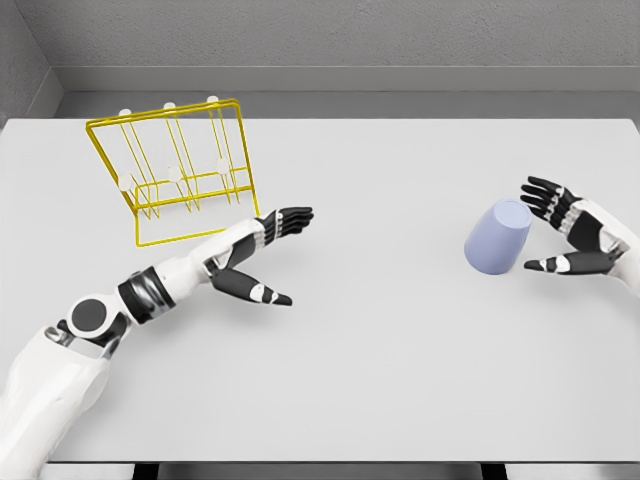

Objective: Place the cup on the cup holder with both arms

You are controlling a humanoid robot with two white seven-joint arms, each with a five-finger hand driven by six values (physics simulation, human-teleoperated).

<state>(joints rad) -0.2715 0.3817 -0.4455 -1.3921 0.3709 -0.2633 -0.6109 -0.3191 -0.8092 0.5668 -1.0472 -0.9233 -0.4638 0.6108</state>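
Note:
A pale lavender cup stands upside down on the white table at the right. My right hand is just right of it, fingers spread around its side without closing on it. A yellow wire cup holder with white-tipped pegs stands at the back left. My left hand is in front of and to the right of the holder, open, fingers stretched toward the right and holding nothing.
The white table spans the whole view, with grey walls behind it. Its front edge runs along the bottom of the picture.

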